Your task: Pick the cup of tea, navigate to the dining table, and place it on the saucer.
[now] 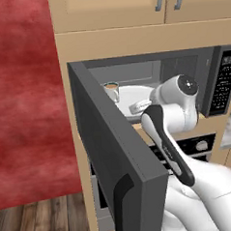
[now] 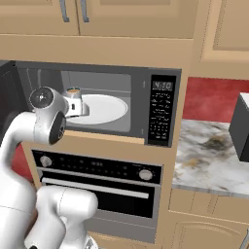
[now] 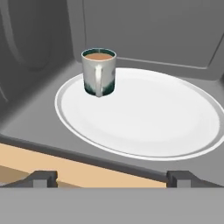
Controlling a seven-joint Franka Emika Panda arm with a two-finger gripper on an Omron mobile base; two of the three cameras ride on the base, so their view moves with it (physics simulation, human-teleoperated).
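- Open dark grey microwave (image 2: 141,78) set in a tan wood cabinet wall, door (image 1: 110,156) swung out to the left.
- On its grey inner floor, a large plain white round plate (image 3: 144,118), nearly as wide as the cavity.
- On that plate, near its left edge, a small white mug with a teal-green lower band and light brown tea (image 3: 99,72), upright, handle turned toward the near side.
- Far right, a white-grey veined marble counter (image 2: 204,155), a dark box (image 2: 240,129) at its right edge.
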